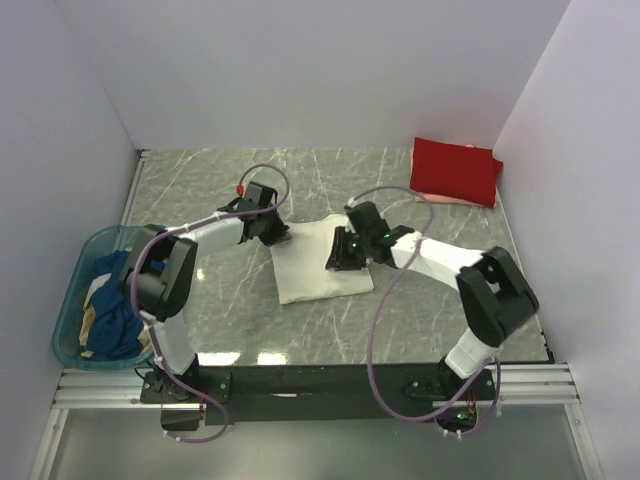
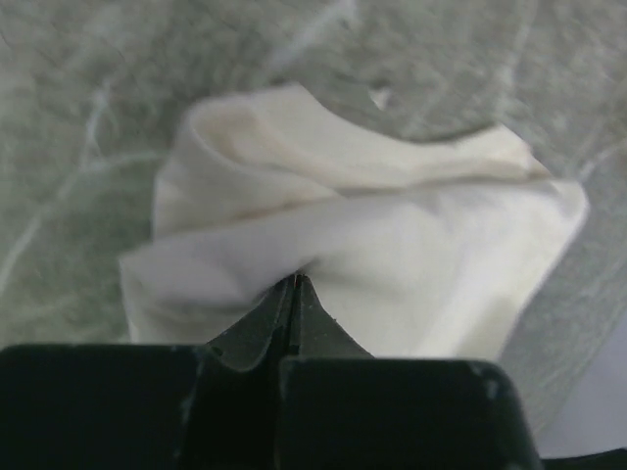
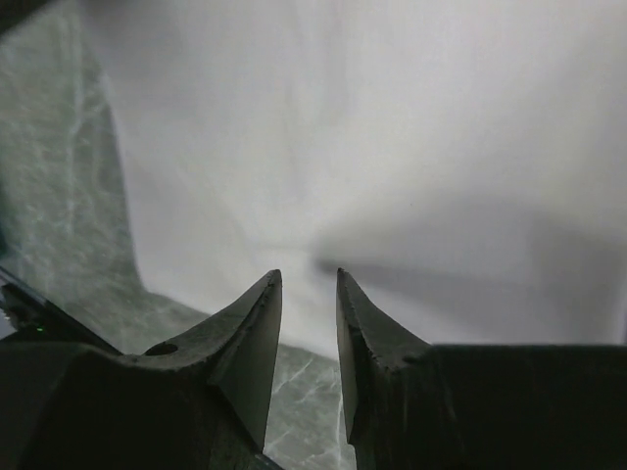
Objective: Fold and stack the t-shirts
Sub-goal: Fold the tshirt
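T-shirts sit in three spots on marble table (image 1: 250,190). Cream shirt (image 1: 315,275) lies mid-table, partly folded, roughly square, between both arms. Teal basket (image 1: 68,300) is at the table's left edge, with blue shirt (image 1: 115,310) and tan shirt (image 1: 90,320) bunched inside. Red shirt (image 1: 455,170) is folded at the far right corner, stacked on pink shirt (image 1: 440,197), of which only a thin edge shows. Left gripper (image 1: 274,233) is at the cream shirt's far left corner, jaws pressed together and pinching the cloth; its wrist view shows the fabric bunched and lifted into folds at the tips (image 2: 296,284). Right gripper (image 1: 338,262) is low over the cream shirt's right side, jaws slightly apart with a narrow gap, tips (image 3: 309,276) at the cloth edge, nothing visibly between them.
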